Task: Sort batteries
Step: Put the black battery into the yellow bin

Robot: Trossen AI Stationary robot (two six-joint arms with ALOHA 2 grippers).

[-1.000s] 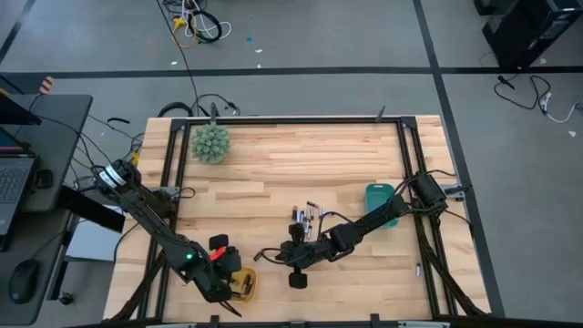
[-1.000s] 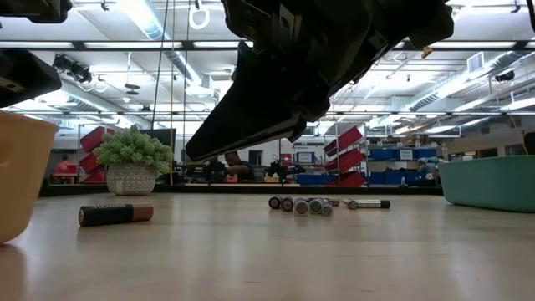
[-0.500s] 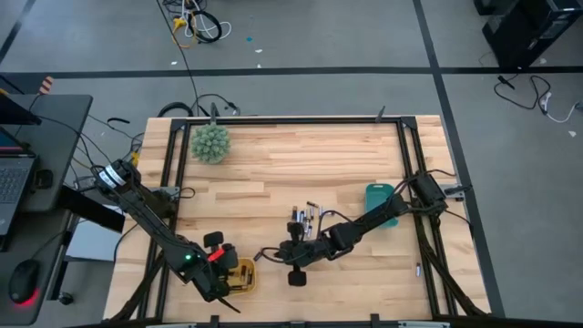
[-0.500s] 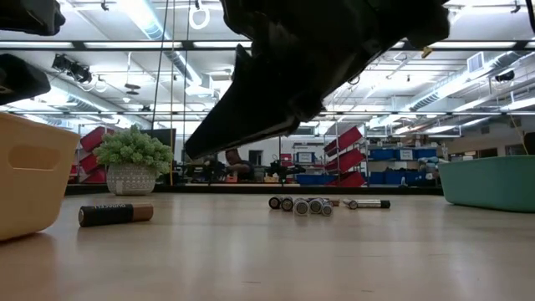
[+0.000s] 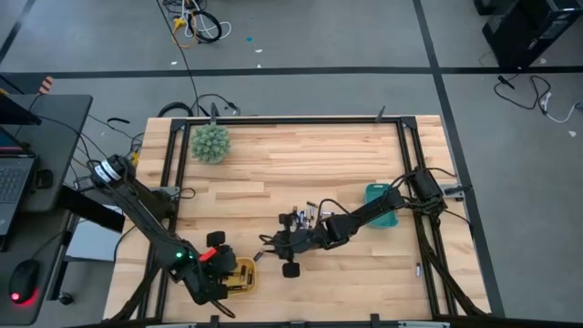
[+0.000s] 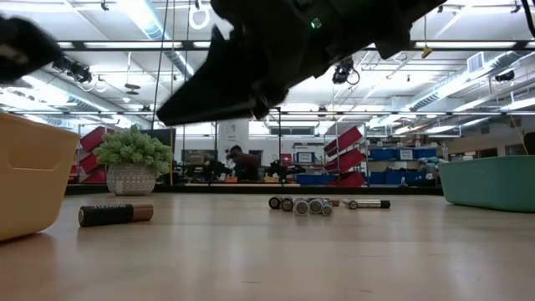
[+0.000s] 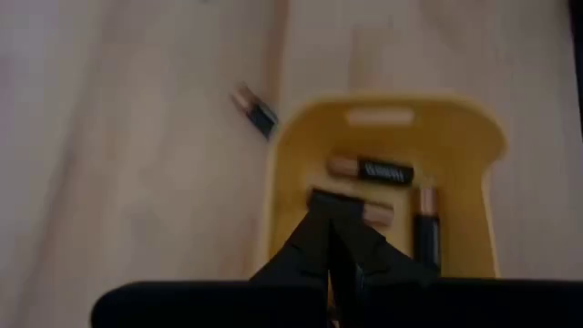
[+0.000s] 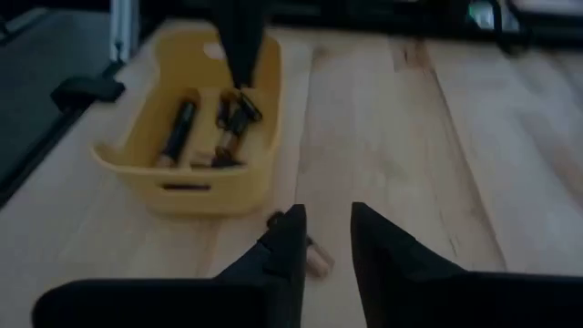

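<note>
A battery lies loose on the worktop beside the yellow tray — the right hand, fingers narrowly parted and empty, hovers above it, probably needing a descent and pinch.

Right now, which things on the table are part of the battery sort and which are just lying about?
Job:
- loose batteries mid-table
- single battery on the wood beside the yellow tray
- yellow tray with batteries in it
- teal tray
- left gripper, shut, over the yellow tray
- right gripper, open, above the single battery

Lying about:
- green potted plant
</note>
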